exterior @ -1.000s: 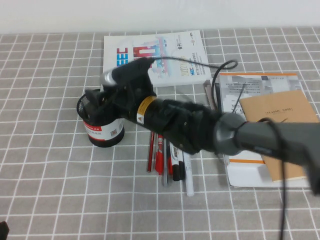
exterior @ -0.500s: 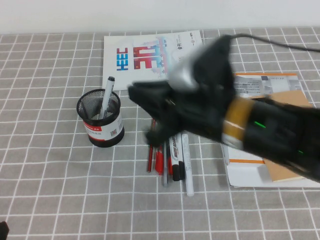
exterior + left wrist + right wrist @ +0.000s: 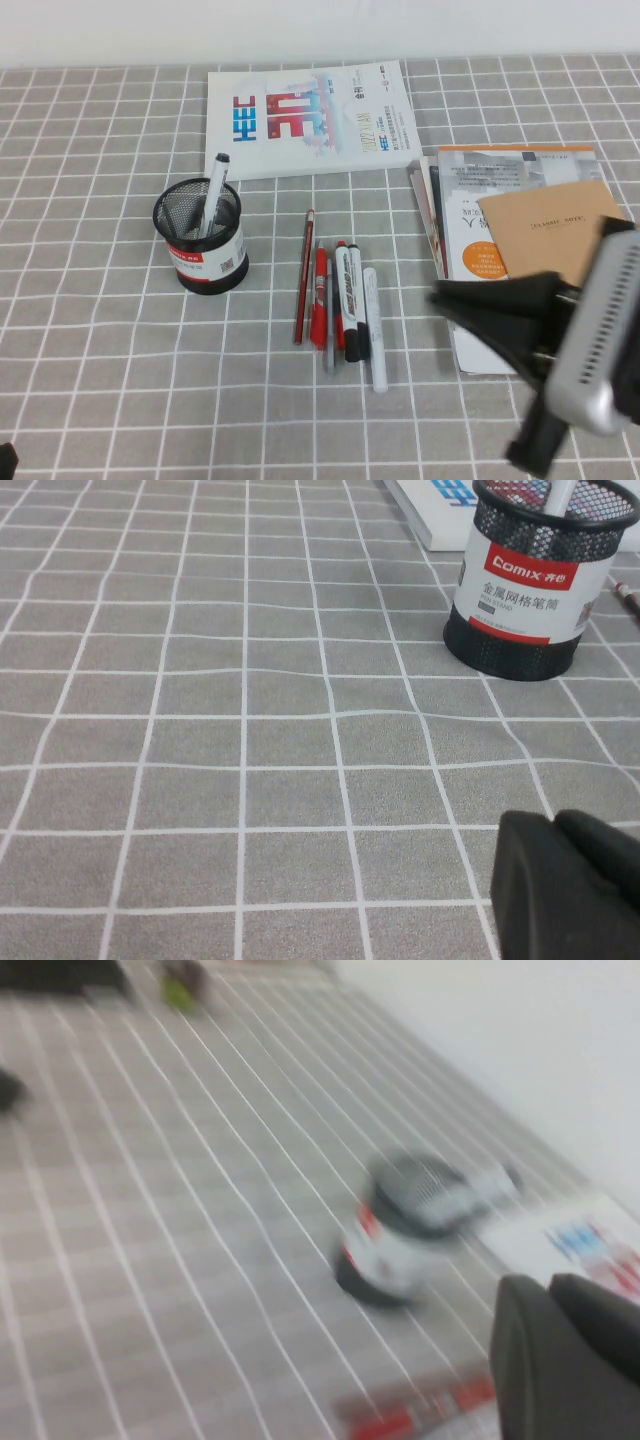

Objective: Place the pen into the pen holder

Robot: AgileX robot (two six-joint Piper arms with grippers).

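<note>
right gripper [image 3: 470,305] – closed, empty, high over the books | left gripper [image 3: 575,880] – can't tell | pen [image 3: 212,192] upright in pen holder [image 3: 203,245]

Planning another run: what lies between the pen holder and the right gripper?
In the high view, a row of pens lies between pen holder and right gripper.
</note>
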